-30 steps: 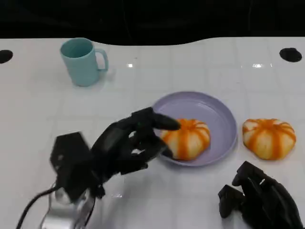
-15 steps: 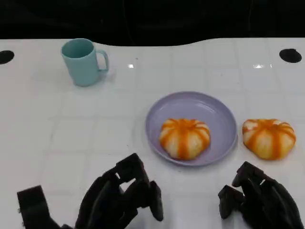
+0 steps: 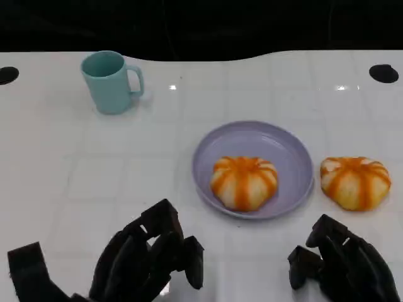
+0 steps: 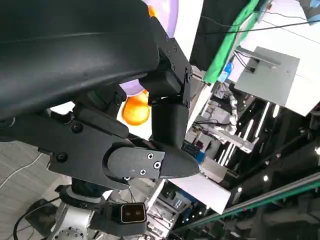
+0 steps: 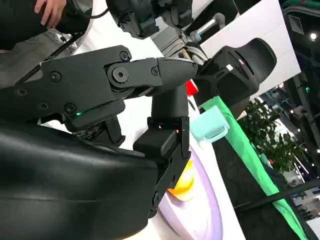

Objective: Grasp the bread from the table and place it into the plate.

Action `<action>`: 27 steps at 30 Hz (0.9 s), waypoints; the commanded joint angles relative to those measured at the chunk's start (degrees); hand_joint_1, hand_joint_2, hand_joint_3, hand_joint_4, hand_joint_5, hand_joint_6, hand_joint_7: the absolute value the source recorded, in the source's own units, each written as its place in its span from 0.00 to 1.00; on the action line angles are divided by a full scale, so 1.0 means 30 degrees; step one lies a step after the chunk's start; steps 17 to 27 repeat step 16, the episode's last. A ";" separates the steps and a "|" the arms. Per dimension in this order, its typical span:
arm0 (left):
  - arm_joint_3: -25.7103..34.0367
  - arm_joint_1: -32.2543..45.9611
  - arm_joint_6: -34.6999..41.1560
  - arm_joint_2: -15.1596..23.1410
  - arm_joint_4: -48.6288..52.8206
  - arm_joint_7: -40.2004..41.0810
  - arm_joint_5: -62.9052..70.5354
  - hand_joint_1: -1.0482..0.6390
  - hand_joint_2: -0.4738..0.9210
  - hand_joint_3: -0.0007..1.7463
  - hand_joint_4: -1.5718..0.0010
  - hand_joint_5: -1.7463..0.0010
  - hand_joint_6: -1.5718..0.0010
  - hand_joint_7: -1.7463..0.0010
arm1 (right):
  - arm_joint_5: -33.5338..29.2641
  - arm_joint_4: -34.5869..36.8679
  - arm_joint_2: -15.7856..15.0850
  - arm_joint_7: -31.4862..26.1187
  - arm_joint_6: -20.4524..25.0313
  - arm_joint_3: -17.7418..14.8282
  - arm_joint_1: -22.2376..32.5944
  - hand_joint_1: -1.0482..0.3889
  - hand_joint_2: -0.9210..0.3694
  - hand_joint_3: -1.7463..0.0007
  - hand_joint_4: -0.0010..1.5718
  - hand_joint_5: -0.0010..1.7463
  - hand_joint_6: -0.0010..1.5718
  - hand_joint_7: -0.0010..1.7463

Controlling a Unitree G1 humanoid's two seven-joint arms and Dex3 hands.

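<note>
An orange-striped bread [image 3: 244, 182] lies in the lilac plate [image 3: 286, 148] at mid-table. A second, similar bread [image 3: 356, 182] sits on the table just right of the plate. My left hand [image 3: 146, 264] is raised at the near left, well back from the plate, its fingers loosely bent and holding nothing. My right hand [image 3: 343, 269] rests at the near right, below the second bread, also holding nothing. In the left wrist view my left hand [image 4: 125, 145] has a bread [image 4: 136, 111] and the plate's rim [image 4: 131, 89] beyond it. The right wrist view shows my right hand [image 5: 125, 95], a bread [image 5: 181, 186] and the plate [image 5: 202, 212].
A teal mug [image 3: 110, 82] stands at the far left, well away from the plate; the mug [image 5: 212, 125] also appears in the right wrist view. Two black holes [image 3: 384, 72] mark the table's far corners. A person's hand [image 5: 50, 9] is beside the table.
My left hand has let go of the bread in the plate and drawn back toward the near left edge. The bread stays in the plate. The right hand has not moved.
</note>
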 commanded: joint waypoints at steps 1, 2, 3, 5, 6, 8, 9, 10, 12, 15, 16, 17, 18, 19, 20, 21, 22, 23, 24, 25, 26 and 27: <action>0.0308 -0.0191 0.0194 0.0173 0.0163 -0.0369 -0.0101 0.23 1.00 0.16 0.42 0.00 0.58 0.00 | 0.0160 0.0316 -0.0164 -0.0022 -0.0091 -0.0126 -0.0147 0.34 0.00 0.86 0.49 0.97 0.44 0.80; 0.0357 -0.0237 0.0211 0.0148 0.0208 -0.0414 -0.0127 0.23 1.00 0.16 0.42 0.00 0.58 0.00 | 0.0206 0.0365 -0.0171 -0.0013 -0.0026 -0.0141 -0.0189 0.34 0.00 0.87 0.49 0.97 0.45 0.80; 0.0394 -0.0265 0.0227 0.0125 0.0232 -0.0447 -0.0139 0.23 1.00 0.16 0.42 0.00 0.58 0.00 | 0.0228 0.0403 -0.0175 0.0001 0.0000 -0.0150 -0.0218 0.34 0.00 0.87 0.49 0.96 0.45 0.79; 0.0467 -0.0360 0.0170 0.0100 0.0340 -0.0454 -0.0049 0.23 1.00 0.16 0.42 0.00 0.58 0.00 | 0.0164 0.0518 -0.0164 0.0022 -0.0127 -0.0143 -0.0293 0.34 0.00 0.87 0.50 0.96 0.45 0.79; 0.0497 -0.0402 0.0159 0.0099 0.0397 -0.0466 -0.0023 0.22 1.00 0.15 0.41 0.00 0.57 0.00 | 0.0121 0.0559 -0.0157 0.0020 -0.0196 -0.0134 -0.0315 0.33 0.00 0.87 0.50 0.96 0.45 0.79; 0.0572 -0.0475 0.0217 0.0111 0.0471 -0.0439 -0.0015 0.22 1.00 0.15 0.41 0.00 0.57 0.00 | 0.0066 0.0723 -0.0157 0.0147 -0.0377 -0.0113 -0.0385 0.33 0.00 0.86 0.50 0.96 0.45 0.79; 0.0603 -0.0494 0.0238 0.0121 0.0488 -0.0416 0.0010 0.22 1.00 0.15 0.41 0.00 0.57 0.00 | 0.0042 0.0759 -0.0153 0.0159 -0.0424 -0.0099 -0.0402 0.34 0.00 0.86 0.50 0.95 0.45 0.79; 0.0626 -0.0507 0.0252 0.0124 0.0498 -0.0403 0.0032 0.22 1.00 0.14 0.41 0.00 0.56 0.00 | 0.0027 0.0785 -0.0151 0.0160 -0.0459 -0.0088 -0.0414 0.34 0.00 0.86 0.50 0.95 0.44 0.79; 0.0703 -0.0567 0.0212 0.0110 0.0608 -0.0556 -0.0036 0.22 1.00 0.14 0.41 0.00 0.56 0.01 | -0.0002 0.0785 -0.0123 0.0082 -0.0504 -0.0062 -0.0414 0.34 0.00 0.85 0.50 0.95 0.45 0.80; 0.0771 -0.0626 0.0151 0.0090 0.0690 -0.0631 0.0025 0.22 1.00 0.14 0.41 0.00 0.56 0.01 | 0.0049 0.0808 -0.0105 0.0123 -0.0509 -0.0066 -0.0422 0.35 0.00 0.85 0.50 0.95 0.45 0.80; 0.0774 -0.0623 0.0143 0.0089 0.0683 -0.0601 0.0071 0.22 1.00 0.14 0.41 0.00 0.56 0.02 | 0.0077 0.0811 -0.0097 0.0143 -0.0498 -0.0073 -0.0418 0.35 0.00 0.85 0.50 0.95 0.44 0.80; 0.0774 -0.0623 0.0143 0.0089 0.0683 -0.0601 0.0071 0.22 1.00 0.14 0.41 0.00 0.56 0.02 | 0.0077 0.0811 -0.0097 0.0143 -0.0498 -0.0073 -0.0418 0.35 0.00 0.85 0.50 0.95 0.44 0.80; 0.0774 -0.0623 0.0143 0.0089 0.0683 -0.0601 0.0071 0.22 1.00 0.14 0.41 0.00 0.56 0.02 | 0.0077 0.0811 -0.0097 0.0143 -0.0498 -0.0073 -0.0418 0.35 0.00 0.85 0.50 0.95 0.44 0.80; 0.0774 -0.0623 0.0143 0.0089 0.0683 -0.0601 0.0071 0.22 1.00 0.14 0.41 0.00 0.56 0.02 | 0.0077 0.0811 -0.0097 0.0143 -0.0498 -0.0073 -0.0418 0.35 0.00 0.85 0.50 0.95 0.44 0.80; 0.0774 -0.0623 0.0143 0.0089 0.0683 -0.0601 0.0071 0.22 1.00 0.14 0.41 0.00 0.56 0.02 | 0.0077 0.0811 -0.0097 0.0143 -0.0498 -0.0073 -0.0418 0.35 0.00 0.85 0.50 0.95 0.44 0.80; 0.0774 -0.0623 0.0143 0.0089 0.0683 -0.0601 0.0071 0.22 1.00 0.14 0.41 0.00 0.56 0.02 | 0.0077 0.0811 -0.0097 0.0143 -0.0498 -0.0073 -0.0418 0.35 0.00 0.85 0.50 0.95 0.44 0.80; 0.0774 -0.0623 0.0143 0.0089 0.0683 -0.0601 0.0071 0.22 1.00 0.14 0.41 0.00 0.56 0.02 | 0.0077 0.0811 -0.0097 0.0143 -0.0498 -0.0073 -0.0418 0.35 0.00 0.85 0.50 0.95 0.44 0.80; 0.0774 -0.0623 0.0143 0.0089 0.0683 -0.0601 0.0071 0.22 1.00 0.14 0.41 0.00 0.56 0.02 | 0.0077 0.0811 -0.0097 0.0143 -0.0498 -0.0073 -0.0418 0.35 0.00 0.85 0.50 0.95 0.44 0.80; 0.0774 -0.0623 0.0143 0.0089 0.0683 -0.0601 0.0071 0.22 1.00 0.14 0.41 0.00 0.56 0.02 | 0.0077 0.0811 -0.0097 0.0143 -0.0498 -0.0073 -0.0418 0.35 0.00 0.85 0.50 0.95 0.44 0.80; 0.0774 -0.0623 0.0143 0.0089 0.0683 -0.0601 0.0071 0.22 1.00 0.14 0.41 0.00 0.56 0.02 | 0.0077 0.0811 -0.0097 0.0143 -0.0498 -0.0073 -0.0418 0.35 0.00 0.85 0.50 0.95 0.44 0.80; 0.0774 -0.0623 0.0143 0.0089 0.0683 -0.0601 0.0071 0.22 1.00 0.14 0.41 0.00 0.56 0.02 | 0.0077 0.0811 -0.0097 0.0143 -0.0498 -0.0073 -0.0418 0.35 0.00 0.85 0.50 0.95 0.44 0.80; 0.0774 -0.0623 0.0143 0.0089 0.0683 -0.0601 0.0071 0.22 1.00 0.14 0.41 0.00 0.56 0.02 | 0.0077 0.0811 -0.0097 0.0143 -0.0498 -0.0073 -0.0418 0.35 0.00 0.85 0.50 0.95 0.44 0.80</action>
